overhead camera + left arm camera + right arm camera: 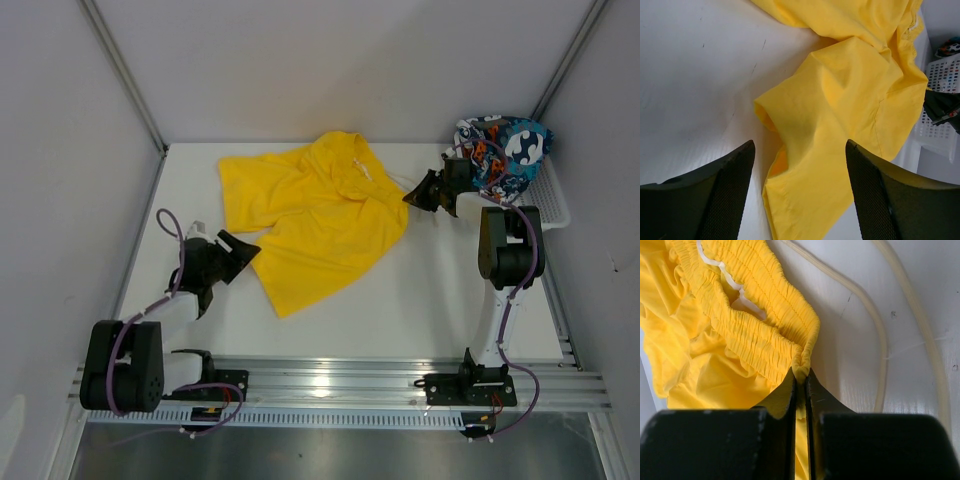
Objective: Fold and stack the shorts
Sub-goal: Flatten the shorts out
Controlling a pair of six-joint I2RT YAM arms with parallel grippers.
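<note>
White table [430, 290]: yellow shorts [310, 215] spread mid-table, printed shorts [505, 150] heaped on mesh basket [552, 205] far right. Right gripper [801, 377] pinched tight on yellow waistband [755, 320] corner; left gripper [247, 250] wide open, empty, at cloth's near edge. Risk: thin pinch slips, fold skews

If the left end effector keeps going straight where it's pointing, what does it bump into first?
Probably the yellow shorts. The open left end effector points straight at the hem of one leg, though the gap is hard to judge.
</note>
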